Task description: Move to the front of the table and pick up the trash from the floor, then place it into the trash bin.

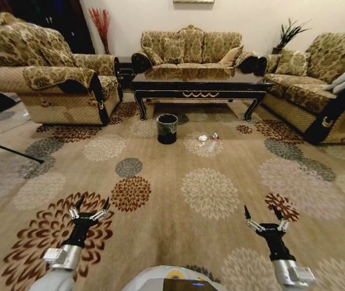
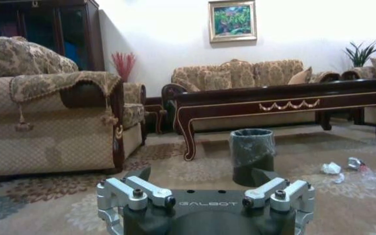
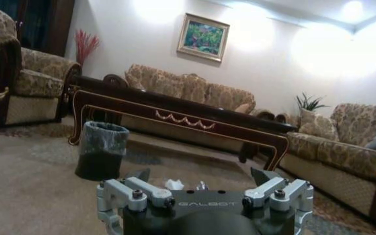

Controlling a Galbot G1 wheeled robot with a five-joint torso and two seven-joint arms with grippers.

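Both arms are hanging low at the near edge of the head view, over the floor (image 1: 178, 163). The left gripper (image 1: 89, 209) is hovering above a brown medallion with its fingers spread and nothing between them. The right gripper (image 1: 264, 219) is doing the same on the other side, fingers apart and empty.

A wide stretch of bare carpet is lying between the grippers and the work. Well ahead, the trash (image 1: 207, 139) is sitting on a pale medallion: a few small scraps, white crumpled bits and one piece with a touch of red. It is lying forward and a little right of the robot's middle line, so the right gripper is looking like the nearer of the two, though neither is within reach from here. The left wrist view is showing the scraps (image 2: 341, 169) as a loose cluster with no clear long axis.

The bin (image 1: 167, 128) is standing upright just left of the scraps, near them but apart, liner folded over its rim. In the right wrist view the bin (image 3: 101, 150) is standing just before the table.

Behind both, the table (image 1: 199, 85) is running crosswise, its long side facing the robot. The drive to the table's front is judged not yet finished.
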